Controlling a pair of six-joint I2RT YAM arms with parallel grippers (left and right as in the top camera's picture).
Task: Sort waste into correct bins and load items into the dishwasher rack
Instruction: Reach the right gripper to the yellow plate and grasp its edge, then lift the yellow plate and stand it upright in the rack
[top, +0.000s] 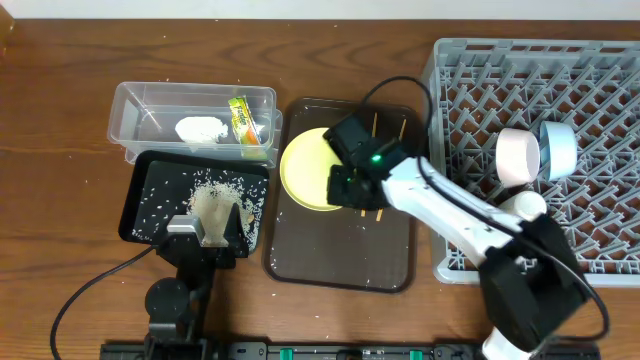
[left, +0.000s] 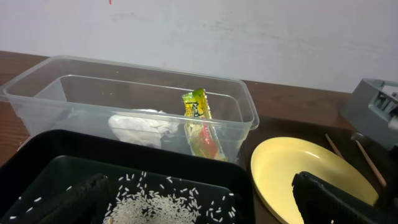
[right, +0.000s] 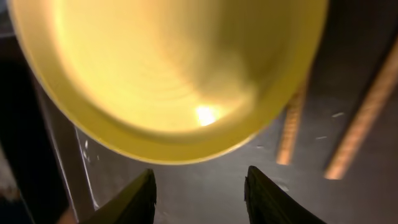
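Surface: a brown wooden tabletop (top: 60, 60) carried everything. In the left wrist view a pale, plain wall (left: 186, 25) stood behind it.
Left arm: it rose from the near left edge. The left claw (top: 212, 225) hung over the near side of the black tray (top: 140, 205), with its fingers spread wide and nothing between them.
Right arm: it reached from the near right toward the far left, across the brown serving tray (top: 340, 262). The right claw (top: 340, 162) sat at the right rim of the yellow plate (top: 303, 170), with its fingers apart and empty. In the right wrist view the plate rim lay just beyond the fingertips. Contact could not be determined.
Plate: it lay on the far left part of the serving tray.
Chopsticks: the two chopsticks (top: 375, 122) lay side by side on the serving tray, just right of the plate. The right claw hid their middle lengths from overhead.
Rice: the rice grains (top: 215, 190) were heaped in the black tray, with stray grains scattered around the heap.
Clear tub: the clear tub (top: 190, 89) stood just beyond the black tray. It held the tissue wad (top: 199, 129) on the left and the snack wrapper (top: 243, 120) on the right.
Rack: the grey rack (top: 600, 70) filled the right side. The white-pink bowl (top: 518, 155) and the light blue bowl (top: 558, 148) stood on edge in it, side by side.
Obstruction: the right arm's links passed over the rack's near left corner.
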